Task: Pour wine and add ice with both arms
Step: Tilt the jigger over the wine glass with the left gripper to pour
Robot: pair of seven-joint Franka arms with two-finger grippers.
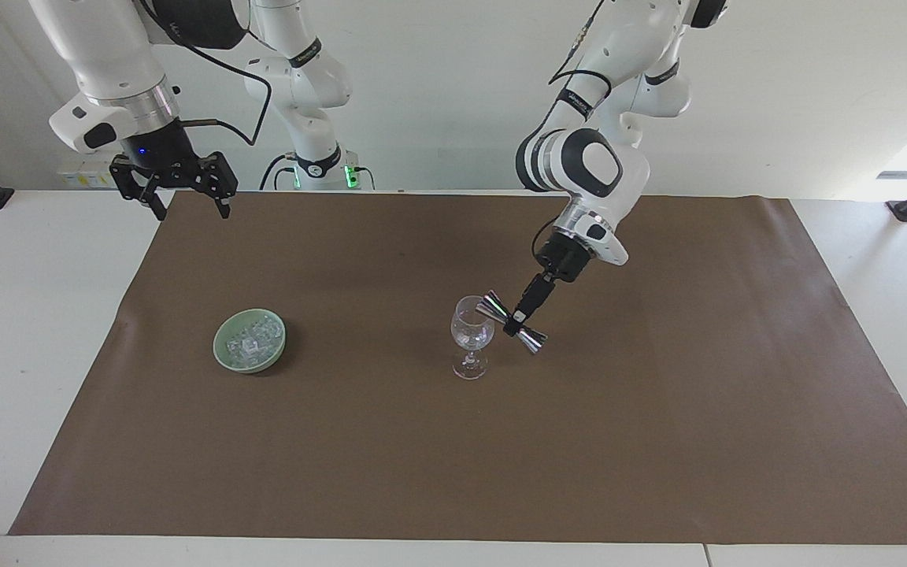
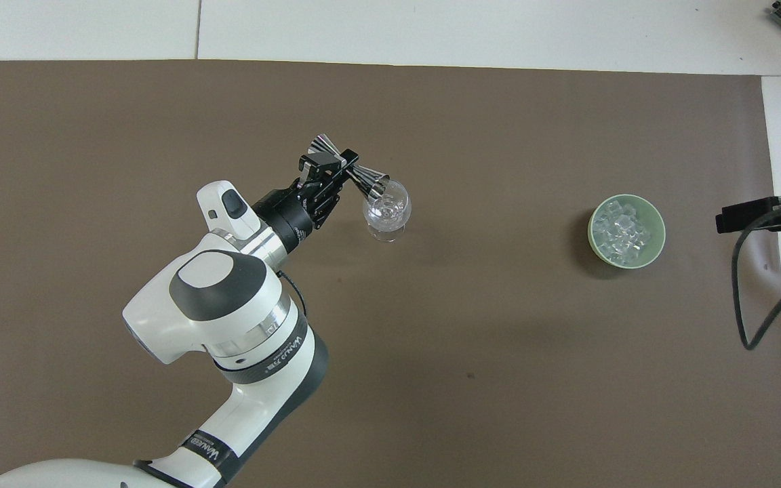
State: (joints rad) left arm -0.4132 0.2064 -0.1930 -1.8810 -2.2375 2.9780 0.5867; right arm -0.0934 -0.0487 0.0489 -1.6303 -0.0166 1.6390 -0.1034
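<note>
Jigger tipped over the wine glass; ice not yet touched.

In the facing view, the right gripper is held spread and empty, waiting above the table's edge at the right arm's end; the ice is piled in a green bowl on the brown mat, well apart from the wine glass; each cube is judged light, hard and slippery, best pinched across flat faces; the left gripper is clamped on the steel jigger at its waist, its mouth apparently over the fragile rim.

ice in bowl | glass toward left arm's end
</note>
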